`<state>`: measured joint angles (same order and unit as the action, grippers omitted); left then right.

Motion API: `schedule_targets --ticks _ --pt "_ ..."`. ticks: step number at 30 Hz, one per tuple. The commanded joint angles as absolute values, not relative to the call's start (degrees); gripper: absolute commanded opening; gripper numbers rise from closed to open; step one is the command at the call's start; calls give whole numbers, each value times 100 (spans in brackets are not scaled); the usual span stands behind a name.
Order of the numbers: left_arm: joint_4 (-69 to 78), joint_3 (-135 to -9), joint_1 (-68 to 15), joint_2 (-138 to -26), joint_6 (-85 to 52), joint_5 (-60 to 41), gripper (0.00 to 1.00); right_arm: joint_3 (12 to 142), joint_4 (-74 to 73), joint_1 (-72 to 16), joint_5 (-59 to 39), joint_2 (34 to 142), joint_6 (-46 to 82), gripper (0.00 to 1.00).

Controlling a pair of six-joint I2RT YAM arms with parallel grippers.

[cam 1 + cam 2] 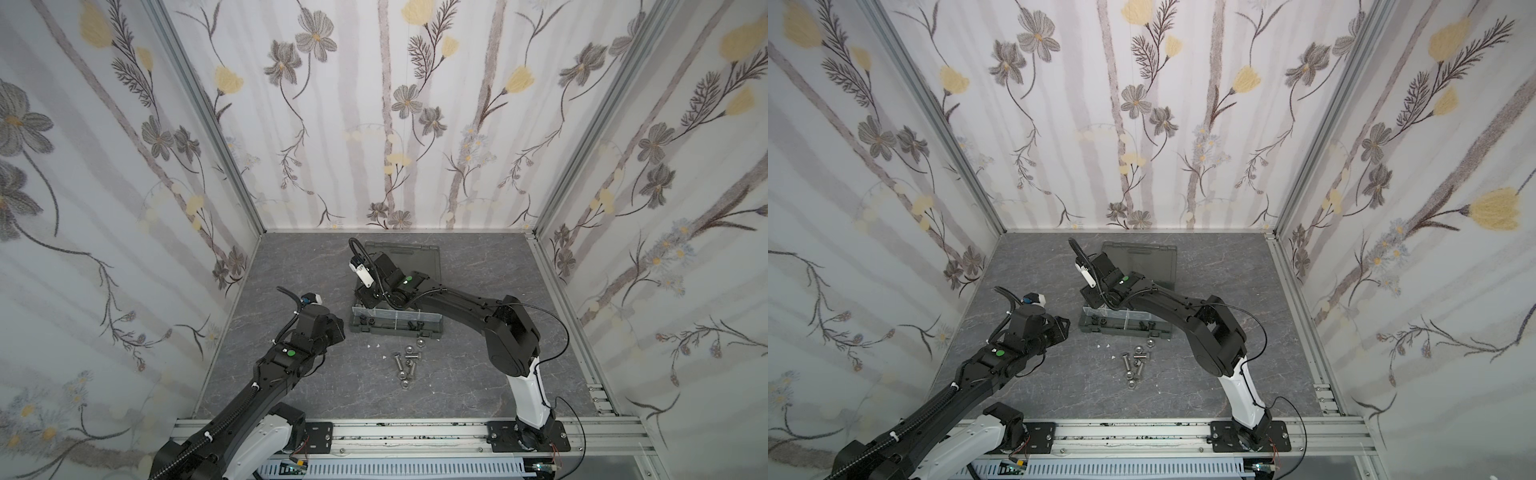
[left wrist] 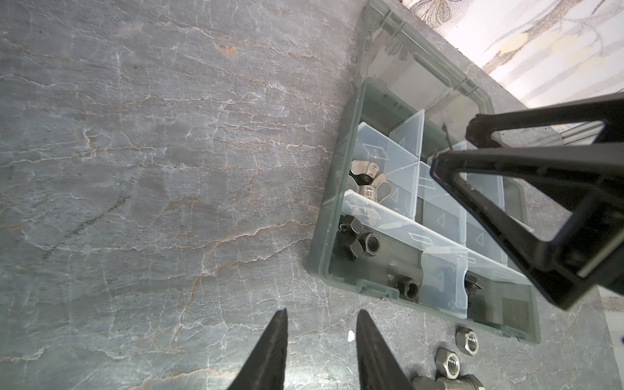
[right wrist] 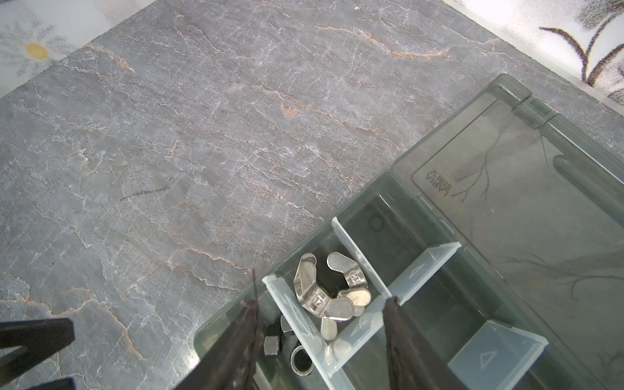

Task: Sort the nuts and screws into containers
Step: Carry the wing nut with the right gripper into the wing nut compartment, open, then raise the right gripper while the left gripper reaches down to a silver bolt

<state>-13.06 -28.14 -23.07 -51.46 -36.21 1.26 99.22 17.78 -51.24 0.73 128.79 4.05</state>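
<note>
Front half of the tabletop, about mid-width: loose pile of silver screws, several, lying flat, some touching. Silver nuts sit on the far side of the pile, just beside the case's front wall, not touching it; two show clearly in the left wrist view. A couple of white flecks lie left of the pile.

Left fingers: over bare tabletop, left of the pile, off the front-left corner of the case. Partly open, clear gap, nothing between them. Whether they touch the tabletop, cannot tell.

Organiser case: dark grey, around the centre of the tabletop, split by pale dividers into containers. In the front row, black nuts lie in the left-end one and a black screw in the next one past a divider. In the row behind, at the left end, are silver wing nuts, piled on each other.

Right fingers: arm reaches across to the left end of the case, fingers above the wing-nut container. Spread wide, gripping nothing; in the right wrist view the tips sit roughly over opposite sides of that container.

Lid: smoky clear, hinged open, lying flat behind the case toward the far edge of the tabletop.
</note>
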Motion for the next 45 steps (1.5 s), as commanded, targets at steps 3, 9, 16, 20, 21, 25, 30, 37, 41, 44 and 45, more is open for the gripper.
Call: schedule_targets --ticks 3,9,16,20,21,25,30,37,41,44,45 --pt "-1185 -2804 -2296 -5098 -3634 119 37 9910 1556 -5111 37 12678 501 59" --pt "-1186 -2821 -2303 -5098 -3620 -29 37 9512 1393 -5118 125 12264 621 59" --pt "-1187 -2875 -2849 -5202 -3789 -1 37 8351 1066 -5098 406 11359 976 59" --pt "-1187 -2894 -3553 -5426 -4007 127 37 7430 985 -5050 749 10648 1256 59" --pt "-1187 -2900 -3725 -5499 -4073 167 37 7194 976 -5025 808 10475 1325 59" --pt "-1178 -2967 -4441 -5876 -4343 255 39 6088 891 -4901 1074 9521 1626 59" --pt "-1138 -3142 -4974 -6434 -4504 240 39 4983 779 -4744 1370 8272 2153 61" --pt "-973 -3560 -5435 -7343 -4548 76 40 3883 794 -4746 1635 7297 2758 61" --pt "-866 -3738 -5617 -7839 -4626 -14 40 3515 821 -4746 1717 6932 3125 62" --pt "-818 -3876 -5742 -8183 -4658 -98 41 3288 826 -4744 1755 6699 3339 62" --pt "-809 -3933 -5785 -8285 -4658 -125 41 3217 822 -4745 1767 6630 3385 62"
